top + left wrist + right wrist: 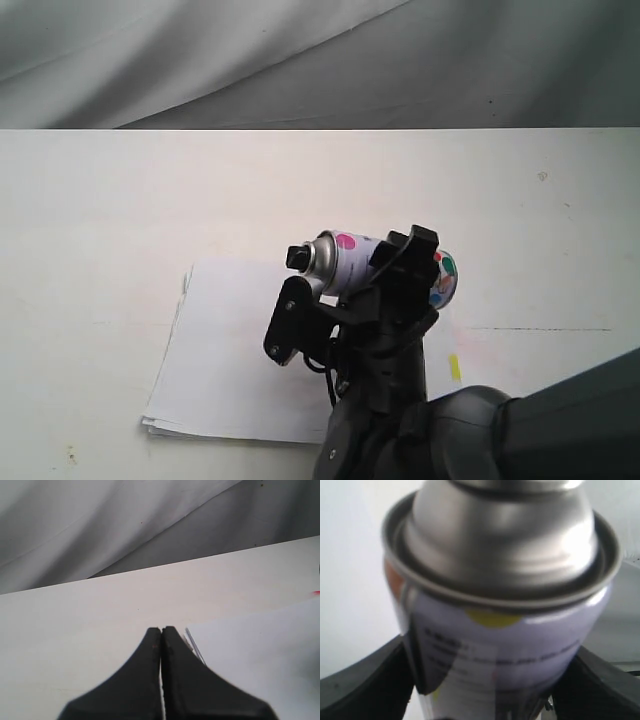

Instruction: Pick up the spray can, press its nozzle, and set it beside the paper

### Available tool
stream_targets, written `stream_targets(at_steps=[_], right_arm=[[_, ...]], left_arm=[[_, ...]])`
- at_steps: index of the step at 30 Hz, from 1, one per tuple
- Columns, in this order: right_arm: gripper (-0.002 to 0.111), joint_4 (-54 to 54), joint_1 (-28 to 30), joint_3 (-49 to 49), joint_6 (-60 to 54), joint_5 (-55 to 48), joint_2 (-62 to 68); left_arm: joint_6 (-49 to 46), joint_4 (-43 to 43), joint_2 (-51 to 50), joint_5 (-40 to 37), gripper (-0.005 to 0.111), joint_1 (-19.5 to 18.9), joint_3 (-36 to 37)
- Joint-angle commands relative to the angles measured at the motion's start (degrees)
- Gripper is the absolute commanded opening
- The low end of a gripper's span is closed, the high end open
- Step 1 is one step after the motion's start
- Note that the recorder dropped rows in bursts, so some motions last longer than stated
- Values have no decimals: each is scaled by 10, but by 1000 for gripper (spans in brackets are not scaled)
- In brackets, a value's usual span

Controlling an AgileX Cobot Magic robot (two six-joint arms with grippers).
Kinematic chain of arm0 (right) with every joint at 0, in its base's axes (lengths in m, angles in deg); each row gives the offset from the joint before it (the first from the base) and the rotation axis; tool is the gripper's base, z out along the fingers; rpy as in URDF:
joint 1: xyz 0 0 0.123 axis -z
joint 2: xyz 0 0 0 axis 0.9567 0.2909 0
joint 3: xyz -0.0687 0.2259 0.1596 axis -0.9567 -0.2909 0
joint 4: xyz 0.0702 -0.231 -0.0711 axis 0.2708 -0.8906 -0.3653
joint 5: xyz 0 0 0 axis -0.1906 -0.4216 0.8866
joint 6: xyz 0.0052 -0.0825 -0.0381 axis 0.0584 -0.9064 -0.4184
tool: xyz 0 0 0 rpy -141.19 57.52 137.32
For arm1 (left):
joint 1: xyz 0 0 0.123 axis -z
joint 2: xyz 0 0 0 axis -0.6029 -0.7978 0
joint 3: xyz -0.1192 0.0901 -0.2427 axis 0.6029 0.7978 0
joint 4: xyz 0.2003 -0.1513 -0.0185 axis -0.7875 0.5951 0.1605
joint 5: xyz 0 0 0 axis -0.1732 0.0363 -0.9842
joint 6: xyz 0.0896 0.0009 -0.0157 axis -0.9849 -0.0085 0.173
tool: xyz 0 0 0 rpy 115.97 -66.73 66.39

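Over the white table (100,200), my right hand (400,268) grips the spray can (345,260) at mid-frame, lifted and tilted above the paper (230,350). My left hand (161,636) is closed and empty. I judge pressing the nozzle (296,257) and placing remain.

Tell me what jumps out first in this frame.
The spray can stands out first: it is clamped nearly sideways in the right end effector, over the right part of the white paper, with its black nozzle pointing left in the exterior view. Next is the left end effector, shut on nothing beside the paper's edge.
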Motion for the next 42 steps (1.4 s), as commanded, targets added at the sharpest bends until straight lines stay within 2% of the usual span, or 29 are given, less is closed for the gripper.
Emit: stream_targets(at_steps=[1, 13, 18, 42], right_arm=[[0, -27, -1, 4, 59, -28, -5], [0, 17, -1, 4, 68, -28, -5], [0, 53, -1, 4, 39, -28, -5], [0, 51, -1, 4, -7, -28, -5]], left_arm=[[3, 0, 3, -1, 0, 3, 3], [3, 0, 3, -1, 0, 3, 3], [3, 0, 3, -1, 0, 3, 3], [3, 0, 3, -1, 0, 3, 3]])
